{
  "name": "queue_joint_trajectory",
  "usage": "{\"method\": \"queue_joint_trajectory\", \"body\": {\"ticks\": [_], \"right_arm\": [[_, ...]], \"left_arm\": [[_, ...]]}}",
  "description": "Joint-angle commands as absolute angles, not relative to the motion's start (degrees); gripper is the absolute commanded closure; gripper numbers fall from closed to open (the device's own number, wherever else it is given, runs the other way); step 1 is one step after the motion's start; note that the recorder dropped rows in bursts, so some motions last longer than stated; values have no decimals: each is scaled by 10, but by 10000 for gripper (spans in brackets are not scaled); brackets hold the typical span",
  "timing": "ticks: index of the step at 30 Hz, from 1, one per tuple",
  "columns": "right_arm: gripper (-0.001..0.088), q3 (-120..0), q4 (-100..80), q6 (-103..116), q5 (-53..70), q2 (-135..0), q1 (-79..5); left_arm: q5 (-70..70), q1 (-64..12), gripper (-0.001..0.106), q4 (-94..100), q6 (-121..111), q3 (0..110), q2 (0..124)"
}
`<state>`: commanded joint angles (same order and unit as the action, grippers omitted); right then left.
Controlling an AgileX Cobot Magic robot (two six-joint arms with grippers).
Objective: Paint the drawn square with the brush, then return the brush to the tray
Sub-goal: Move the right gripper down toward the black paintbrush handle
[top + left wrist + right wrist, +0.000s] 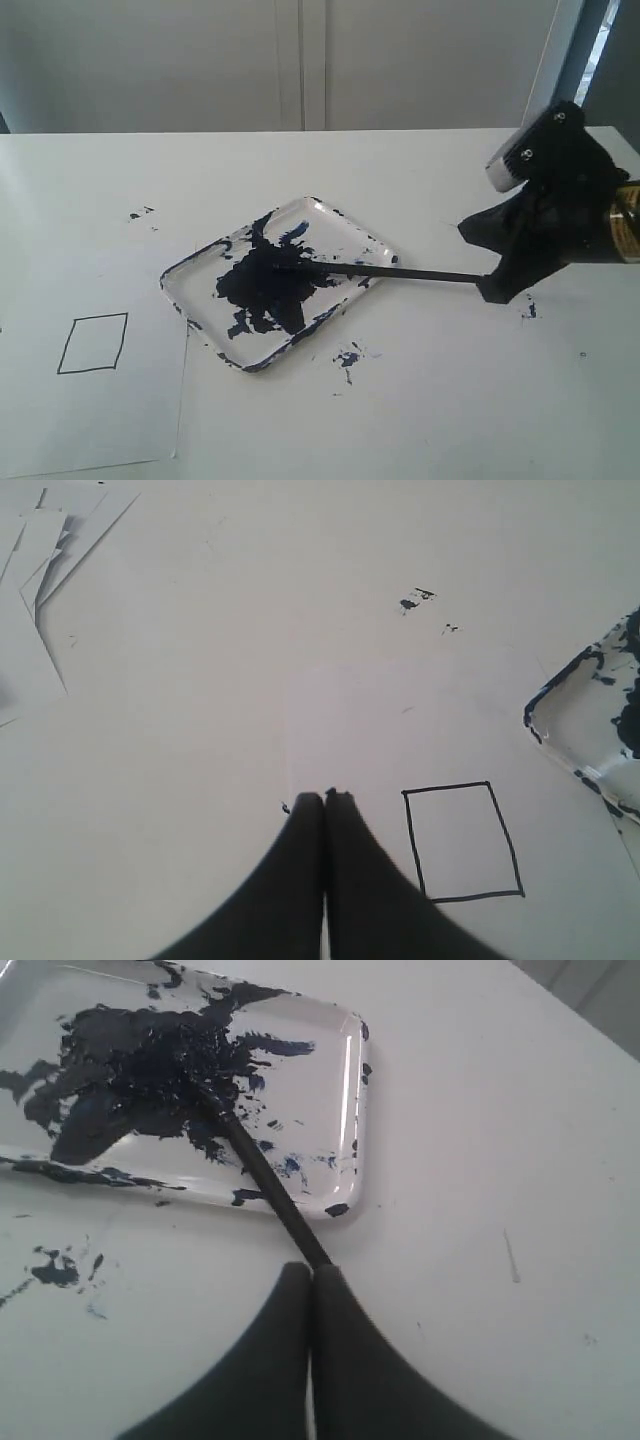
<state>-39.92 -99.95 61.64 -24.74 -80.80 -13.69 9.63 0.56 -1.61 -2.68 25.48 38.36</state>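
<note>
The clear tray (345, 240) lies mid-table, smeared with a blue-black blotch (265, 285). The thin black brush (410, 272) slants from my right gripper (492, 288) over the tray's rim, with its tip in the blotch. In the right wrist view the gripper (312, 1272) is shut on the brush (262, 1175) handle just outside the tray (320, 1050). The drawn square (93, 343) is white inside, on a paper sheet (100, 420) left of the tray. My left gripper (324, 796) is shut and empty, hovering beside the square (462, 840); the exterior view does not show it.
Dark paint splatters (347, 358) mark the table behind the paper (138, 213), in front of the tray and below my right gripper (530, 310). Loose white sheets (40, 580) lie further off in the left wrist view. A tray corner (575, 710) shows there too.
</note>
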Motion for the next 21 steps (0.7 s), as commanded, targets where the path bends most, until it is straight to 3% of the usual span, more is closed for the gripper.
{"method": "queue_joint_trajectory", "body": {"ticks": [21], "right_arm": [[868, -399, -999, 583, -158, -915, -185]], "left_arm": [[99, 6, 1053, -16, -27, 255, 401]]}}
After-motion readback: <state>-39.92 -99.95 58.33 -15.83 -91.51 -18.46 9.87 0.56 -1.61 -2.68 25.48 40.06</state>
